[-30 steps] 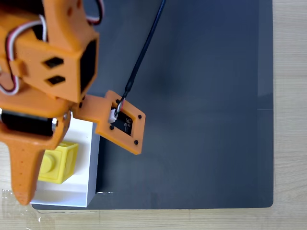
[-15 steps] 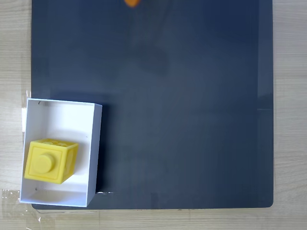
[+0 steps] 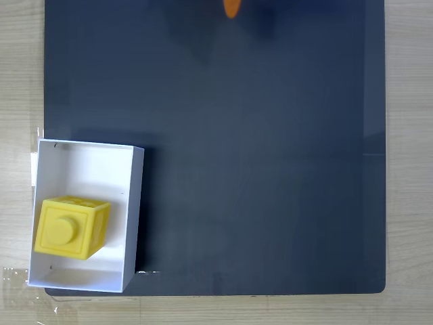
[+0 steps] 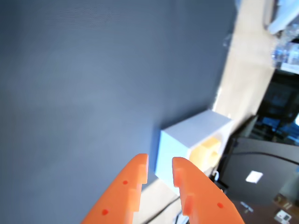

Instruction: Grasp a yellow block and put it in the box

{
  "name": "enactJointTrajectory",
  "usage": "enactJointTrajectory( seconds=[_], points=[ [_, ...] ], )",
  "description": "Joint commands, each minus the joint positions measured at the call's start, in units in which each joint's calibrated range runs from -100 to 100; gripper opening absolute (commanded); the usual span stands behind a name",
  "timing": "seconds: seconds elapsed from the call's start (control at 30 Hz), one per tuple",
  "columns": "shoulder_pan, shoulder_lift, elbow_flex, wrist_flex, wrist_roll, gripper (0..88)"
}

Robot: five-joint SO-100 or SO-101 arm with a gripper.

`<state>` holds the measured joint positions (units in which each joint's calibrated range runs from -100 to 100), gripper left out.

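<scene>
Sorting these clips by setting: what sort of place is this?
Probably a desk in an office or lab: a dark mat on a wooden tabletop, and beyond its edge what looks like a laptop.

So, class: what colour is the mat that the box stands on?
Dark grey-blue, plain, no pattern. The mat under the box shows best in the fixed view.

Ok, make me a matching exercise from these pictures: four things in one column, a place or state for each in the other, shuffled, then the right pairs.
Things:
1. yellow block
2. box
3. gripper
4. dark mat

Places or states:
A. holds nothing, fingers a narrow gap apart
B. covers most of the wooden table
C. lies inside the white container, stud up
D. stands at the mat's lower left corner in the fixed view

Pairs: 1-C, 2-D, 3-A, 4-B
</scene>
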<state>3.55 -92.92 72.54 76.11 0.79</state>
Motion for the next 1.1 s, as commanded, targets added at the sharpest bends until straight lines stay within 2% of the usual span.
enactJointTrajectory(
  seconds=[0.0, 0.2, 1.07],
  points=[
    [0.3, -6.6, 11.1, -1.8, 0.3, 6.5],
    [1.1, -6.0, 19.0, -1.8, 0.2, 5.9],
    [1.0, -6.1, 19.1, -1.8, 0.3, 5.9]
  ],
)
